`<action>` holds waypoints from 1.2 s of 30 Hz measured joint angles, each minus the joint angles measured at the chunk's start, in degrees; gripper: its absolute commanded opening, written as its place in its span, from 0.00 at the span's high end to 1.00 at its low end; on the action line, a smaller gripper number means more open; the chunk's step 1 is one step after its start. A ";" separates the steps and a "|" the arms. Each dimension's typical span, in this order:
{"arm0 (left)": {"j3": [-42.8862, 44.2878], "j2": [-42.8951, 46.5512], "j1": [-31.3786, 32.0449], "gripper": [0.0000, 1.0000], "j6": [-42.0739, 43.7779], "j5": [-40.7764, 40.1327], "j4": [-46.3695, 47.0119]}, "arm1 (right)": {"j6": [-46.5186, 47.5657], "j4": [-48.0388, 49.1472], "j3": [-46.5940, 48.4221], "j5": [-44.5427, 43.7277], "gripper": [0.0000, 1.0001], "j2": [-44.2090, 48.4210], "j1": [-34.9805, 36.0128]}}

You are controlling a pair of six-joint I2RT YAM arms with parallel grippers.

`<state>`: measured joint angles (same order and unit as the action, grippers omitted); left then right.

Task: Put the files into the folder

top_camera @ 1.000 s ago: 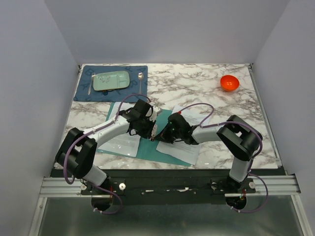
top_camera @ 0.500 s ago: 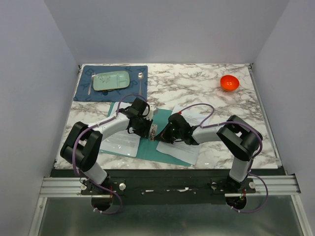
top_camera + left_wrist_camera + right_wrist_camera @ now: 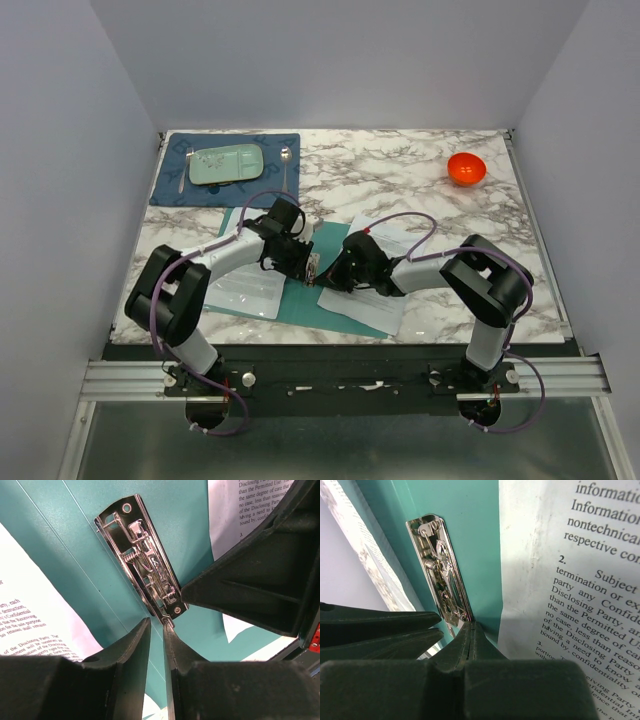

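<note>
One clip runs lengthwise straight ahead: your left fingers slightly parted at its tip, right fingers clenched alongside.

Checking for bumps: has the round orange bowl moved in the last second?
No. The orange bowl stays put near the marble table's far right corner.

We fold both arms inward, tips nearly meeting at centre; left gripper fingers slightly parted, right gripper fingers pressed together.
</note>
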<state>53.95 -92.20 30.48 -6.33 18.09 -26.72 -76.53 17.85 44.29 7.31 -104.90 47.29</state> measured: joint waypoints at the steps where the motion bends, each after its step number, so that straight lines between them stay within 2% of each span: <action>1: 0.00 -0.17 0.00 0.69 -0.04 0.00 0.04 | -0.02 0.15 -0.07 0.00 1.00 0.00 0.00; 15: 0.20 -1.73 0.50 0.75 -0.37 -0.04 0.42 | -0.44 1.07 -0.55 0.00 1.00 0.00 0.00; 29: 1.11 -3.21 1.16 0.93 -0.76 -0.72 0.31 | -0.59 1.53 -0.59 0.04 1.00 -0.24 0.00; 36: 1.60 -3.67 1.14 0.94 -1.29 -0.85 0.00 | -0.59 1.60 -0.59 0.07 1.00 -0.31 -0.02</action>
<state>55.55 -95.88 31.62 -7.62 17.23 -26.72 -77.12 19.44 43.70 7.38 -105.21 47.27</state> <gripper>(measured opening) 0.097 0.009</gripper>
